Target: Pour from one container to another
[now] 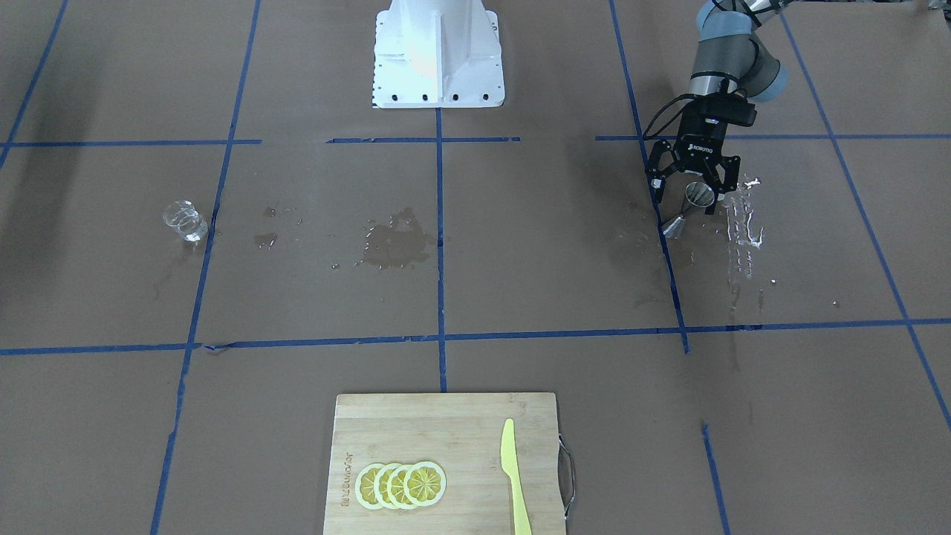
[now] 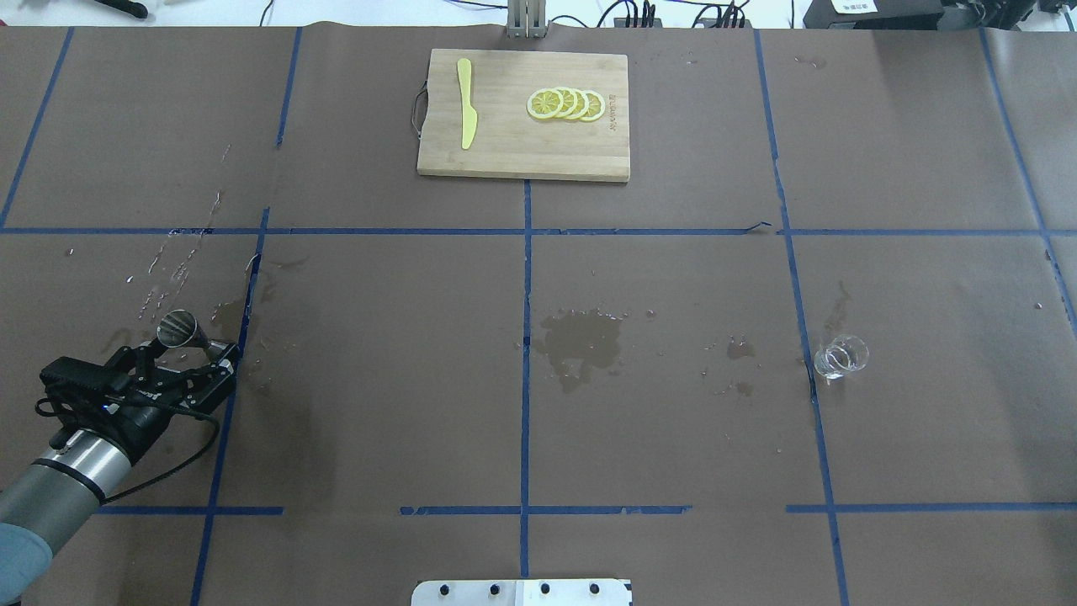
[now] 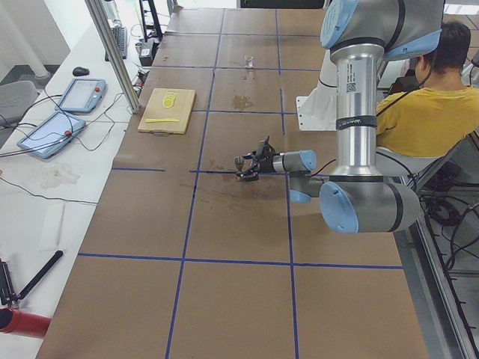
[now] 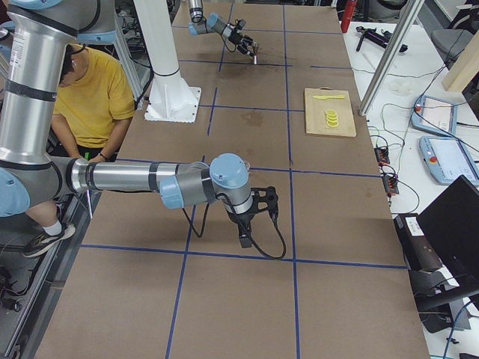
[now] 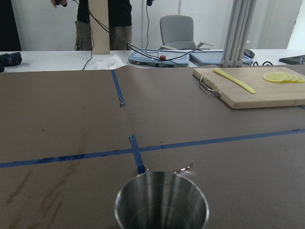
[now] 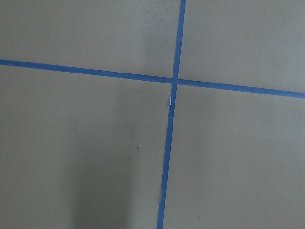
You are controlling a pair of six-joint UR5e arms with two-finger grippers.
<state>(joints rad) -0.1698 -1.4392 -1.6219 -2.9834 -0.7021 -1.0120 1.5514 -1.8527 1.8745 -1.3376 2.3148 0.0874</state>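
Note:
A steel jigger (image 1: 687, 212) stands upright on the brown table cover at my left side, also seen from above (image 2: 179, 330). My left gripper (image 1: 687, 199) is low around it, its jaws spread either side and open. The jigger's rim (image 5: 162, 205) fills the bottom centre of the left wrist view, and no fingers show there. A small clear glass (image 2: 841, 357) stands far off toward my right side (image 1: 184, 221). My right gripper (image 4: 251, 217) hangs low over bare table; it shows only in the exterior right view, and it is open.
A wooden cutting board (image 2: 505, 151) with lemon slices (image 2: 565, 103) and a yellow knife (image 2: 467, 114) lies at the far edge. Wet patches (image 2: 580, 337) mark the middle, and droplets (image 1: 743, 223) lie beside the jigger. A seated person (image 3: 426, 105) is behind the robot base (image 1: 438, 56).

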